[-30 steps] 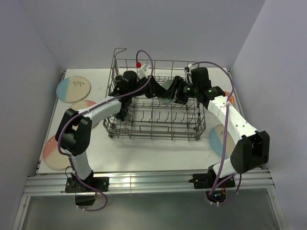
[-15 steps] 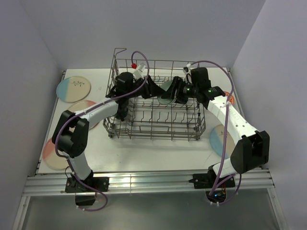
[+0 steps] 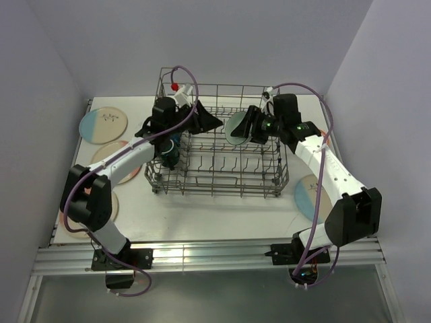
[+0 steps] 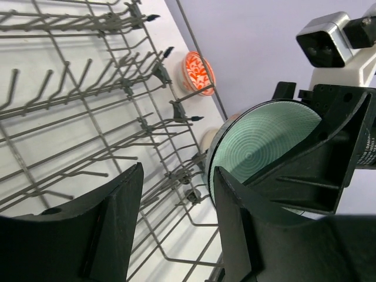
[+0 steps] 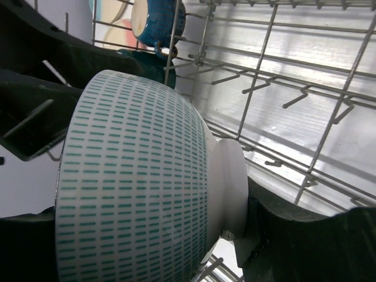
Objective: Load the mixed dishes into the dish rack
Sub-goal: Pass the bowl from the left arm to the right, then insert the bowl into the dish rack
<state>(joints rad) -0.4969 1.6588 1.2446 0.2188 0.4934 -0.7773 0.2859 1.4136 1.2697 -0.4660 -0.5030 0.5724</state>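
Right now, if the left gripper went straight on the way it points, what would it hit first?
Most likely the pale green bowl held by the right gripper, just ahead of the open left gripper over the dish rack. Depth is unclear, so it might slip past beside it.

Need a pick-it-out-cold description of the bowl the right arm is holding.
Start at the grey wire dish rack in the middle of the table; over its far right part, the right claw grips a pale green bowl tipped on its side. Unlike the flat two-tone plates and the orange-red bowl, it has a ringed mint inside and a white outside with teal dashes.
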